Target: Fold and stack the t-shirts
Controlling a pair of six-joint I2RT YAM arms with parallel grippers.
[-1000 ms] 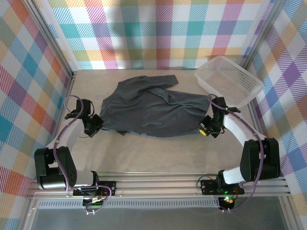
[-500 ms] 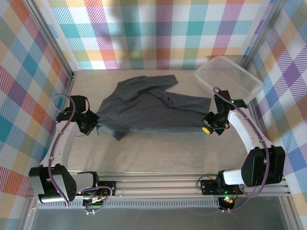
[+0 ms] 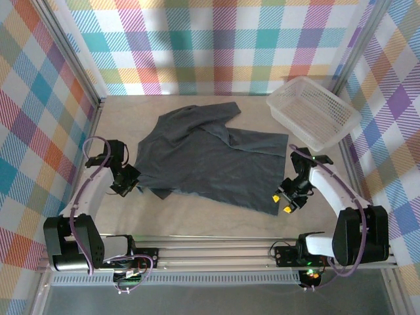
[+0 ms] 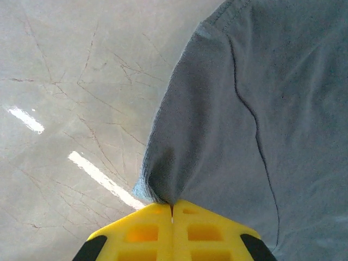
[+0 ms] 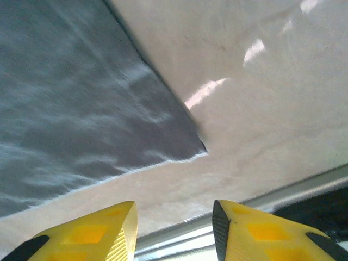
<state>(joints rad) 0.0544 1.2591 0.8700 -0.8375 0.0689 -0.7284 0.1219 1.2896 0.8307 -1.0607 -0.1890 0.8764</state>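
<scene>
One white basket (image 3: 315,110) near the grey t-shirt (image 3: 210,157), far right

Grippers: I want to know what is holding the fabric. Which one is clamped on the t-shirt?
The left gripper: its yellow jaws are shut on a bunched edge of the dark grey t-shirt. The right gripper is open, clear of the fabric.

T-shirt (image 3: 210,161) lies on table (image 3: 216,220), left of basket (image 3: 314,111).

One charcoal t-shirt (image 3: 210,161), one white basket (image 3: 315,113), two robot arms (image 3: 90,191) (image 3: 332,188)
</scene>
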